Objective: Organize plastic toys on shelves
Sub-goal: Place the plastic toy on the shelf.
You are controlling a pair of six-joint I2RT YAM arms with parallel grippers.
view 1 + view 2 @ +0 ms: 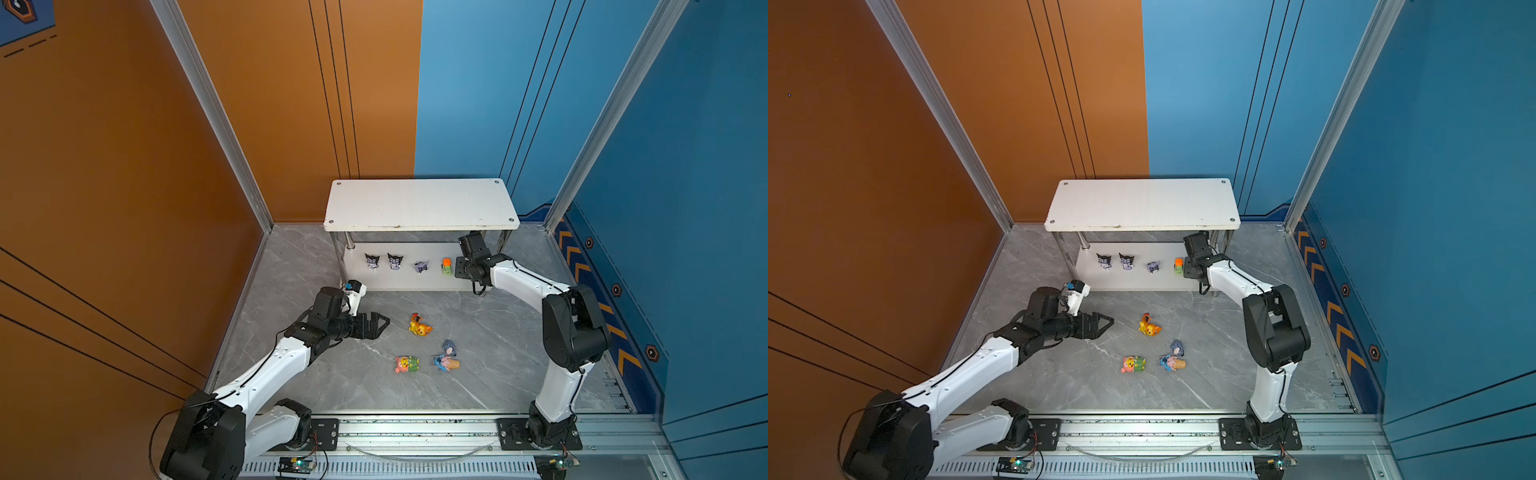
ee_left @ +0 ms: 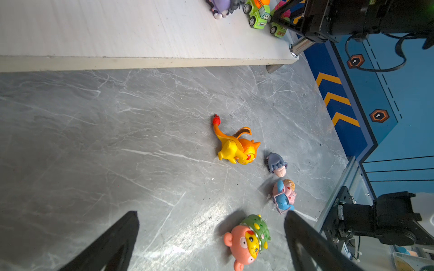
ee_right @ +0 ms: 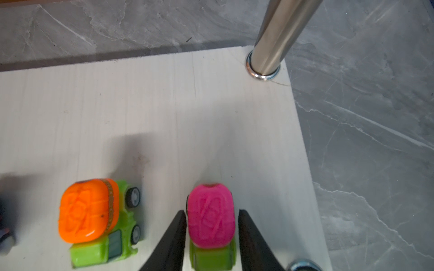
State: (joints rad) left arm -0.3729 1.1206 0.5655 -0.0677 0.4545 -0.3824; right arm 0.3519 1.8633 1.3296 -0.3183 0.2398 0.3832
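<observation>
Orange wall panels (image 1: 124, 166) meet blue wall panels (image 1: 478, 104) at back middle; thin black lines run across both. Aluminium posts (image 1: 212, 112) at rear corners. Grey marble-veined tabletop (image 1: 353, 390), glossy, soft glare patches. Dark-blue strip with orange chevrons (image 1: 582, 266) along base of blue side wall.

The grey floor (image 1: 332, 382) meets orange wall (image 1: 104, 166) and blue wall (image 1: 706, 166).

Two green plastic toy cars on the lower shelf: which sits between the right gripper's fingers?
The pink-topped green car, nearest the chrome leg; the orange-topped green car stands clear of the right gripper.
</observation>
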